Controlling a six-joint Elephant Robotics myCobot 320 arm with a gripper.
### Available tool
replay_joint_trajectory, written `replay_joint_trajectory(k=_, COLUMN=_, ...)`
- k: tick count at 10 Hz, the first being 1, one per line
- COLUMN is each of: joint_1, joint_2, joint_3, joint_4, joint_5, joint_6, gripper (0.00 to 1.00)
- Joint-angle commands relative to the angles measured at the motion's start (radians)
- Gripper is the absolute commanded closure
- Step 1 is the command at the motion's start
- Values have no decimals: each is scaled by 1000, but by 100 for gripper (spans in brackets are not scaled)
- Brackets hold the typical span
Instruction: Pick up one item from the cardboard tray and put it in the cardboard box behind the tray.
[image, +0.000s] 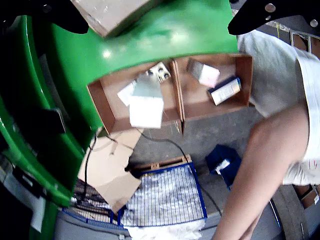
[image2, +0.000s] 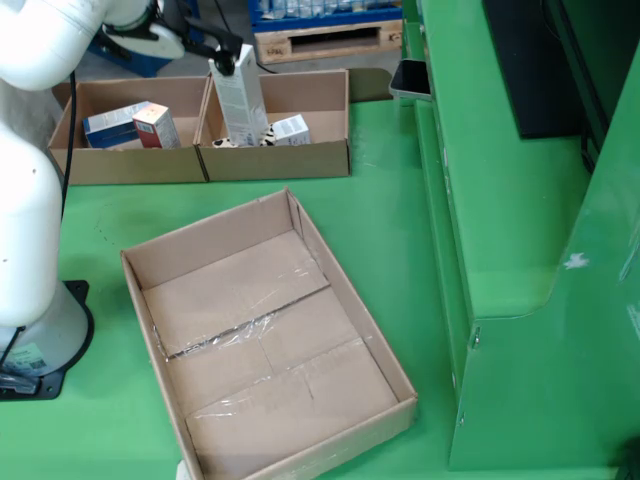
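A tall white carton stands upright over the right compartment of the two-part cardboard tray, and my gripper is open near its top. I cannot tell whether its base still touches the tray floor. In the wrist view the same carton appears end-on over the tray. A large, shallow cardboard box lies empty in front of the tray in the fixed view; one corner of the box shows at the top of the wrist view.
The tray also holds a blue-white box, an orange-topped box, a small white box and a cow-patterned pack. A green machine wall rises to the right. A person's arm reaches in beside the tray.
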Motion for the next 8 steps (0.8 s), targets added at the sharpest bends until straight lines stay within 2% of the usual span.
replay_joint_trajectory(k=1, joint_1=-408, joint_2=29, joint_3=18, joint_4=-258, joint_5=52, joint_6=-163, gripper=0)
replay_joint_trajectory(k=2, joint_1=-408, joint_2=29, joint_3=18, joint_4=-258, joint_5=52, joint_6=-163, gripper=0)
replay_joint_trajectory(k=4, joint_1=-614, joint_2=14, joint_3=18, joint_4=-322, joint_5=76, joint_6=-263, gripper=0)
replay_joint_trajectory(k=7, joint_1=-834, joint_2=-9, joint_3=18, joint_4=-416, joint_5=56, joint_6=-311, gripper=0)
replay_joint_trajectory(k=8, joint_1=-884, joint_2=-11, joint_3=18, joint_4=-453, joint_5=42, joint_6=-288, gripper=0)
